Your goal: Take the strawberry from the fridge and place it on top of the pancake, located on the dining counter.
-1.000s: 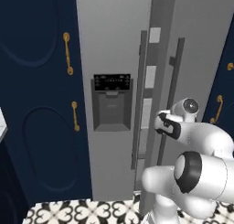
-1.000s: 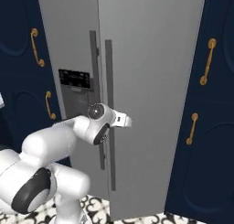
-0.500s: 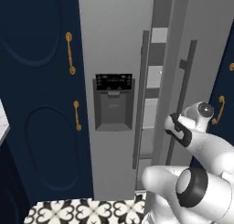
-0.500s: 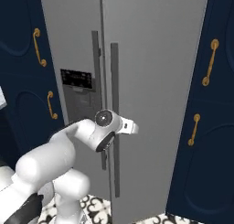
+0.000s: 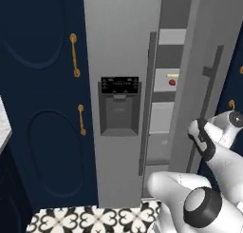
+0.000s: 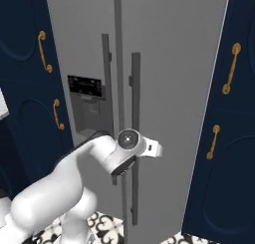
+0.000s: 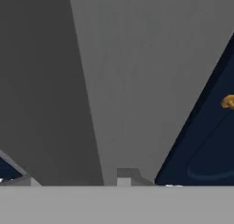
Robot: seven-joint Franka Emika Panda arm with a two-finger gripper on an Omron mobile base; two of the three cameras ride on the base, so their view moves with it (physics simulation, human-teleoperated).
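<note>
1. Navy cabinet doors point(image 5: 42, 108) with gold handles point(image 5: 74, 55) fill the left of your left base view, beside the grey fridge point(image 5: 118, 46).
2. Moving right, you see the dark dispenser panel point(image 5: 120, 106) set in the fridge's left door, with a long vertical handle point(image 5: 146, 103) at that door's edge.
3. Next, the right fridge door point(image 5: 209, 61) stands swung partly open, and grey inner shelves point(image 5: 163, 96) show through the gap.
4. On one of those shelves sits the strawberry point(image 5: 172, 82), a small red dot, with a pale yellow stick-shaped item point(image 5: 172, 75) just above it.
5. At the lower right, your white arm reaches to the open door's handle point(image 5: 209, 103); the gripper point(image 5: 201, 132) sits against that bar, but you cannot tell from these pictures how far its jaws stand apart or whether they clasp it.
6. In the right base view the wrist point(image 6: 130, 141) lies over the same door handle point(image 6: 134, 138), and more navy cabinet point(image 6: 224, 113) stands to the right.
</note>
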